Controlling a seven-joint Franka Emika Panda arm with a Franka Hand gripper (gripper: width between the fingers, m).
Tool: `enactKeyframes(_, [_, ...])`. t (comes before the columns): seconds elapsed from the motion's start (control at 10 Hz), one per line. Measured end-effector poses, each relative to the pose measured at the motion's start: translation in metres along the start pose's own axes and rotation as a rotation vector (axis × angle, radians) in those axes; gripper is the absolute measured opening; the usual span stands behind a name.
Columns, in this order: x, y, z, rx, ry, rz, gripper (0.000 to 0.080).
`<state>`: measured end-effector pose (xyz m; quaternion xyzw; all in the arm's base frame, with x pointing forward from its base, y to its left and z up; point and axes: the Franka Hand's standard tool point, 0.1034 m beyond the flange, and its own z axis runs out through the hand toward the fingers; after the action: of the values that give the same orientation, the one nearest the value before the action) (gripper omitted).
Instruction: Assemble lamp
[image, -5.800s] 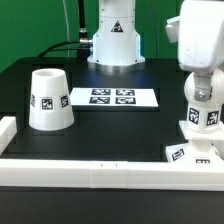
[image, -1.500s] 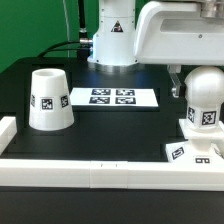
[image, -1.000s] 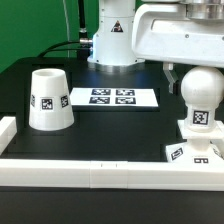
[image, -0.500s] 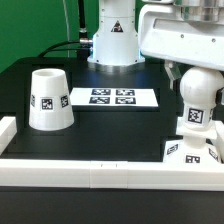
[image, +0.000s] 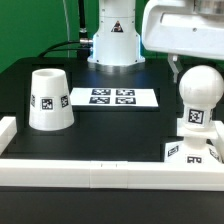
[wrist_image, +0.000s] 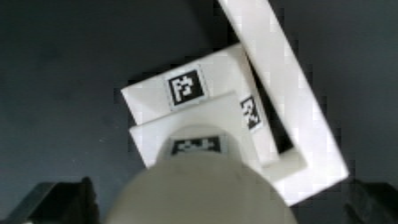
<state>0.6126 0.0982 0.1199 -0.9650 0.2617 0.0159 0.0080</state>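
Observation:
The rounded white bulb (image: 200, 95) stands upright on the low blocky base (image: 194, 152) at the exterior view's right, tags facing front. My gripper (image: 198, 66) hangs just over the bulb's top, open, with one finger (image: 175, 66) showing beside it. In the wrist view the bulb (wrist_image: 196, 185) bulges between my gripper's (wrist_image: 210, 205) two dark fingers (wrist_image: 63, 200), with a gap on each side, and the tagged base (wrist_image: 192, 95) lies beneath. The cone shade (image: 48, 98) stands alone on the exterior view's left, wide end down.
The marker board (image: 112, 98) lies flat in the middle at the back. White border rails run along the front (image: 100, 172) and the left edge (image: 8, 130). The arm's white pedestal (image: 112, 40) stands behind the board.
My jaws have stayed open, and the hand has lifted a little. The bulb stays standing on the base. The shade has not moved.

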Motion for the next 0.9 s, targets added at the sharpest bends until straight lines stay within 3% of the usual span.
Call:
enactKeyframes(0.1, [-0.006,0.006,-0.002,-0.004,-0.005,-0.077,0.0699])
enactKeyframes(0.2, [-0.01,0.015,-0.006,0.013,-0.013,-0.146,0.0699])
enactKeyframes(0.3, [-0.015,0.035,-0.008,0.029,-0.02,-0.172,0.0699])
enactKeyframes(0.5, [-0.017,0.064,-0.009,0.02,-0.018,-0.142,0.0699])
enactKeyframes(0.9, [-0.02,0.06,-0.007,0.019,-0.02,-0.158,0.0699])
